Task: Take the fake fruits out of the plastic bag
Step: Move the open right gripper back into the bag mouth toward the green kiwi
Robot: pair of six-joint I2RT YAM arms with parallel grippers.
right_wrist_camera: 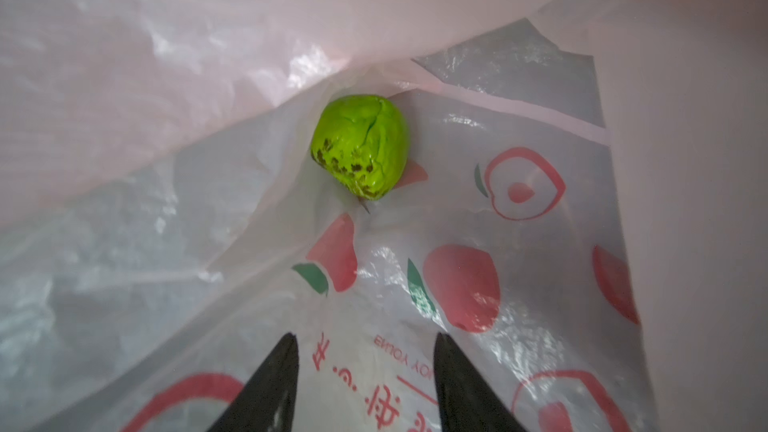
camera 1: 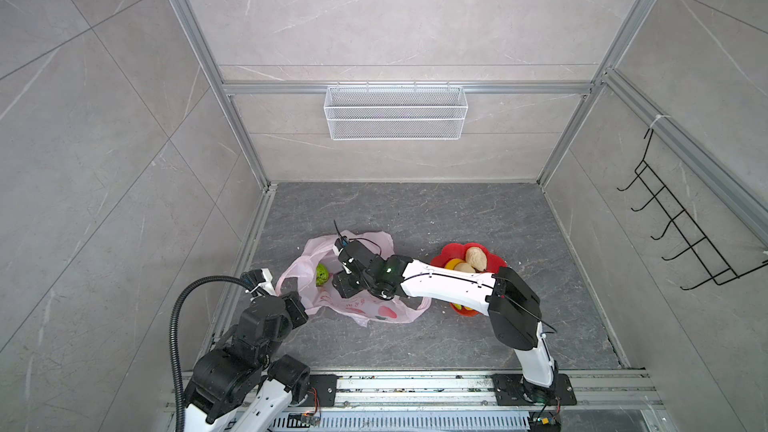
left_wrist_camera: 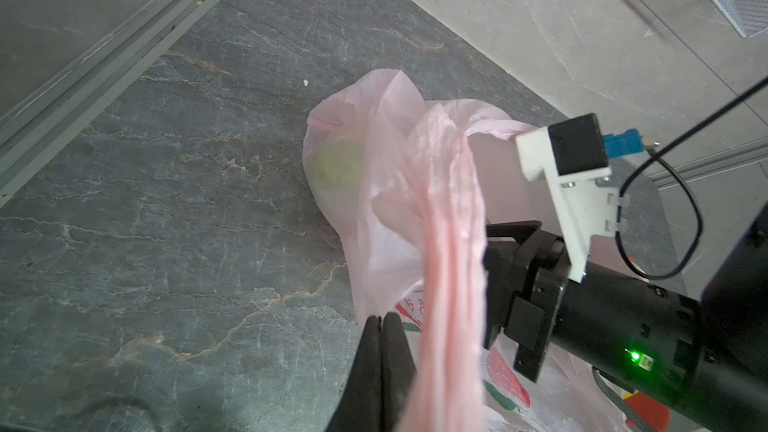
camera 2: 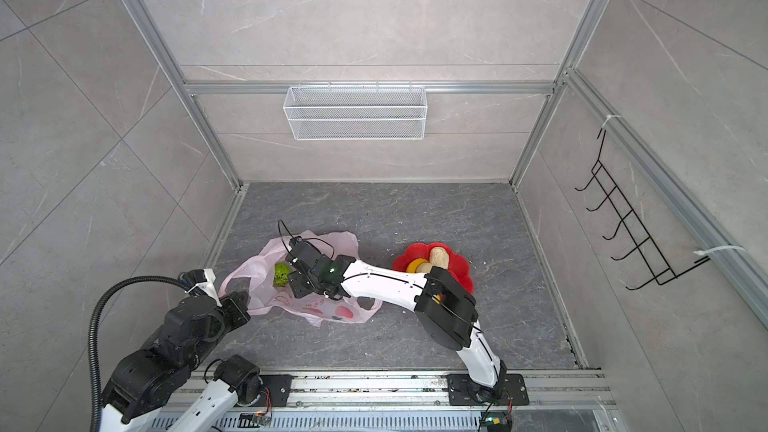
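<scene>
The plastic bag (camera 1: 365, 309) (camera 2: 316, 309) lies crumpled on the dark floor, pale pink with red fruit prints. My left gripper (left_wrist_camera: 380, 317) (camera 1: 301, 305) is shut on the bag's left edge, holding the film (left_wrist_camera: 415, 184) up. My right gripper (right_wrist_camera: 365, 338) (camera 1: 334, 280) reaches in through the bag's mouth, open with nothing between its fingers. A bumpy green ball (right_wrist_camera: 359, 147) (camera 1: 322, 274) (camera 2: 281, 274) rests in the bag's far corner, a short way ahead of those fingertips. Other fake fruits, beige pieces (camera 1: 476, 257) and a yellow one (camera 1: 453, 263), lie in the red dish (camera 1: 446, 249).
The red flower-shaped dish (camera 2: 415, 253) stands right of the bag, partly under my right arm. A white wire mesh basket (camera 1: 395, 112) hangs on the back wall. A black hook rack (camera 1: 681, 222) is on the right wall. An aluminium rail (left_wrist_camera: 104, 60) runs along the floor's left edge.
</scene>
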